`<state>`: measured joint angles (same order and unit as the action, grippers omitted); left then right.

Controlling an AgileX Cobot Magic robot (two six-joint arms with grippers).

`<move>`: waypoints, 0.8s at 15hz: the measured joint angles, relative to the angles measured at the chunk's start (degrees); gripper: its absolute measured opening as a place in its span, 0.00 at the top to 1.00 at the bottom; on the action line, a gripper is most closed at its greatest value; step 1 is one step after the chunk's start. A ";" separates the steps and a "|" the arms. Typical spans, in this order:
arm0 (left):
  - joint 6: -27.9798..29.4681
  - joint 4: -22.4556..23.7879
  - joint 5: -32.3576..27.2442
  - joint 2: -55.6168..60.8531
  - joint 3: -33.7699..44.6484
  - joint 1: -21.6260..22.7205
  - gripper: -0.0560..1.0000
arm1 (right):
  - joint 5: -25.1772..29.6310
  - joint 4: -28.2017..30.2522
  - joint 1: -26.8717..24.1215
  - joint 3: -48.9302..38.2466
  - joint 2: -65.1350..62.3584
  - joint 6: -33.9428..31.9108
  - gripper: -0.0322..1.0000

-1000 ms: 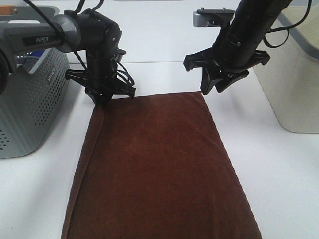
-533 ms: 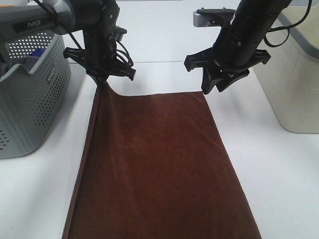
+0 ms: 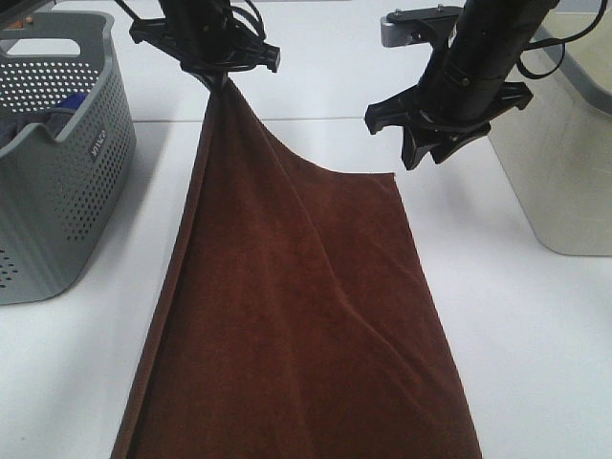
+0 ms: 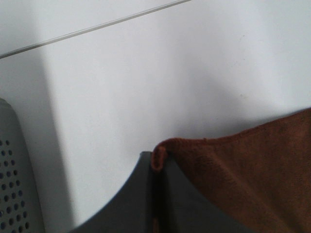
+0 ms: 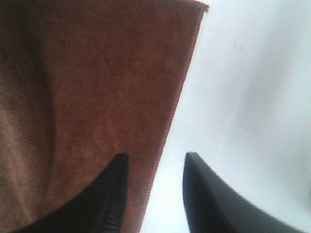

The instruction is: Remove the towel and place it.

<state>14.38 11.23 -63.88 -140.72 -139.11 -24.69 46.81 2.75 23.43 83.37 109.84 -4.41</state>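
Lifted higher: left tool (image 3: 218, 82) pinching towel (image 3: 306, 316) corner; right tool (image 3: 430, 158) spread, empty, above towel edge.

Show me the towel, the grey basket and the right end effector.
towel (image 3: 306, 316): exterior high view, middle of the spread cloth.
grey basket (image 3: 57, 191): exterior high view, perforated side wall.
right end effector (image 3: 427, 155): exterior high view, midway between its open fingertips.

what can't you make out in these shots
Towel: near end cut off by the exterior view's bottom edge.
Grey basket: contents mostly hidden by its perforated wall; only something blue shows.
Beige bin: inside hidden by its wall, cropped at the right edge.
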 joint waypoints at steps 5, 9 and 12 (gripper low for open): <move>1.15 6.53 -5.61 0.34 -2.75 -0.23 0.95 | -3.44 -1.15 -0.06 0.00 6.02 -0.80 0.59; 1.15 6.88 -5.84 0.40 -2.75 -0.23 0.95 | -8.88 -1.60 -0.06 0.00 9.40 -0.80 0.46; 1.15 6.93 -5.84 0.40 -2.75 -0.23 0.95 | -17.99 -1.66 -0.06 0.00 11.69 -0.80 0.45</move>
<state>15.53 18.16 -69.73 -140.32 -141.86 -24.92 28.82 1.09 23.38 83.37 121.52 -5.21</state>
